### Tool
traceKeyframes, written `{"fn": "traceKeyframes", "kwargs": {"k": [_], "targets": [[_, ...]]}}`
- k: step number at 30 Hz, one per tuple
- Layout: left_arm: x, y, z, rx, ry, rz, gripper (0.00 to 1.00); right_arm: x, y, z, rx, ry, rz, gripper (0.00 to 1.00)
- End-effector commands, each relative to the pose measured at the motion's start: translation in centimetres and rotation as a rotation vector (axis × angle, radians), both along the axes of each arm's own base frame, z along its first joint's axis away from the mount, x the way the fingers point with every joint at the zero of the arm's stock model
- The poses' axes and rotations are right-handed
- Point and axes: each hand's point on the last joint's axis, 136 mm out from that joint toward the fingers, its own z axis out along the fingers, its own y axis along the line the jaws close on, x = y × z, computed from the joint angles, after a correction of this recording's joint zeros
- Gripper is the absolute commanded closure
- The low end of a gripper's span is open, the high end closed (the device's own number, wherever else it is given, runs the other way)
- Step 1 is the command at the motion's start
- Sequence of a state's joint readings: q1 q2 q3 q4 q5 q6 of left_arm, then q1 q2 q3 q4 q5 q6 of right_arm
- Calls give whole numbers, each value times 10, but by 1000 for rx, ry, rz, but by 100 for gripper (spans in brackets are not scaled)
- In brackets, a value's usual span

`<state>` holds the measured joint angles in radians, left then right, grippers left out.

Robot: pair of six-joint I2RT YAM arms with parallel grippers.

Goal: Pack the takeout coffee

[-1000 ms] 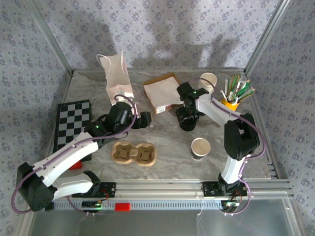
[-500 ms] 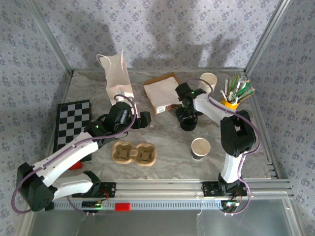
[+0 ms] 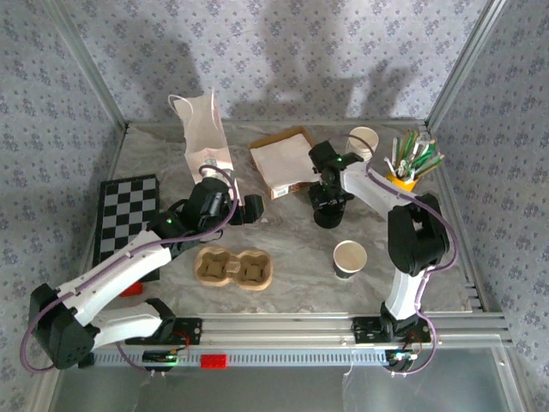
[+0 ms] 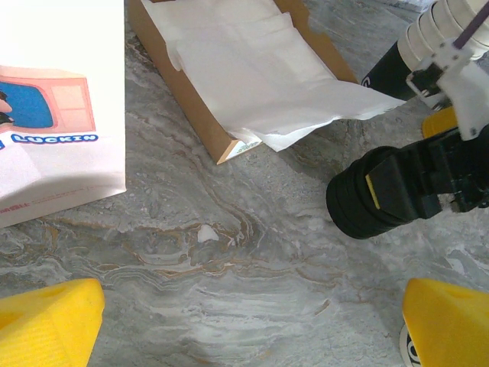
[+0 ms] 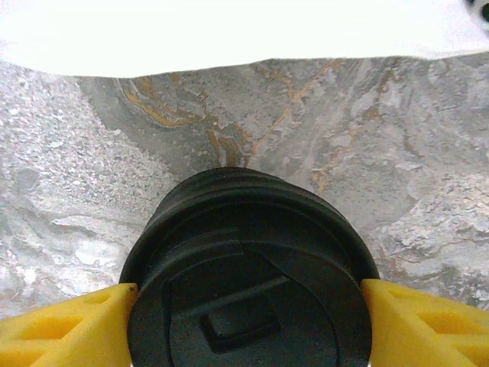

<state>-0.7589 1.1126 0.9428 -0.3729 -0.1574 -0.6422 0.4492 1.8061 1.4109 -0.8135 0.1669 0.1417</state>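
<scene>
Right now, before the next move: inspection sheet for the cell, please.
Surface: marbled table, no spills seen.
Job's things: single paper cup upright, lidless, standing free; lid stack, paper bag, empty cup carrier.
Clutter: napkin box, cup stack, stirrer holder, checkerboard.
Grippers: left gripper open, holding nothing; right gripper straddles the lid stack, grip unconfirmed.
Cables: purple cables along both arms, no snag seen.
Surroundings: patterned walls, metal frame.

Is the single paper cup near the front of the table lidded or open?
Open: the paper cup stands upright, no lid, pale inside showing.
</scene>
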Motion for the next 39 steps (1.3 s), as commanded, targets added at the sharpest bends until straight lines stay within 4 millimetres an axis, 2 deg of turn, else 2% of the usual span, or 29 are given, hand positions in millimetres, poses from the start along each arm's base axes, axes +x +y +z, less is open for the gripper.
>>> {"fn": "traceKeyframes", "kwargs": {"k": [1,6,9,14,21,26,28,29,35,39], "targets": [[2,0,11,-30,-9,6,0,0,-4,36,74,-46,-42,27],[0,-1,14,-45,-8,2,0,-6,-14,51,117,-39,-93,27],[-2,-4,15,-66,6,-3,0,-16,-19,67,140,-38,-126,27],[-11,-16,13,-124,42,-40,0,-54,-33,86,162,1,-206,27],[-25,-29,7,-131,63,-84,0,-113,-53,98,179,26,-307,28],[-34,-39,4,-146,75,-108,0,-153,-57,93,200,54,-364,29],[-37,-43,0,-155,83,-113,0,-164,-55,90,208,57,-375,29],[-38,-44,-2,-159,87,-113,0,-172,-54,80,201,77,-375,29],[-42,-56,-7,-163,107,-132,0,-190,-53,64,170,101,-386,29],[-42,-59,-14,-159,124,-130,0,-190,-48,57,177,93,-377,29]]}}
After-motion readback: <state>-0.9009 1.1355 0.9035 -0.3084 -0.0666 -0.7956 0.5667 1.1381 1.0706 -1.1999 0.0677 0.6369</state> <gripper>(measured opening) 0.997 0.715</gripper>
